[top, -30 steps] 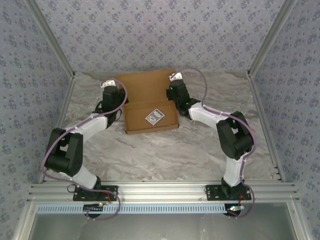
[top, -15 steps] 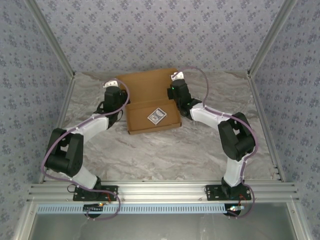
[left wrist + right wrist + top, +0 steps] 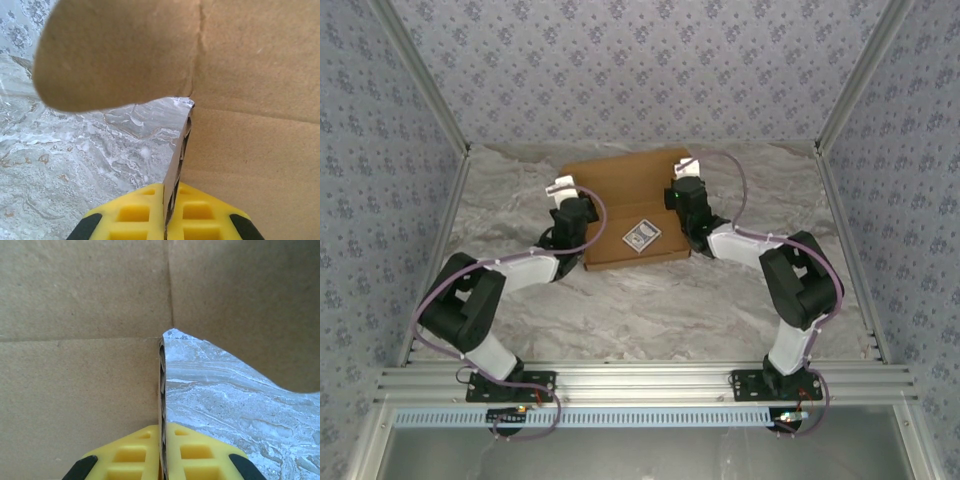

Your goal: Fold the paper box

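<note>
- Table (image 3: 650, 310): marbled, with the arm bases at its near edge.
- Left arm: the elbow is now drawn inward and the forearm reaches away and to the right. A second ago it lay further left.
- Left gripper (image 3: 171, 202): clenched on the box's left side wall, whose edge stands upright between the yellow fingers.
- Right arm: the elbow is out to the right and the forearm angles in.
- Right gripper (image 3: 162, 440): clamped likewise on the right side wall.
- Box (image 3: 625, 185): mid-table between the grippers. It has shifted slightly right and swung a little. The side and front walls are up, so the tray looks formed.
- Card (image 3: 641, 235): lies on the box floor.
- Lid panel: beyond the tray, its rounded ears free and not yet closed. Closing it is probably the remaining step.
</note>
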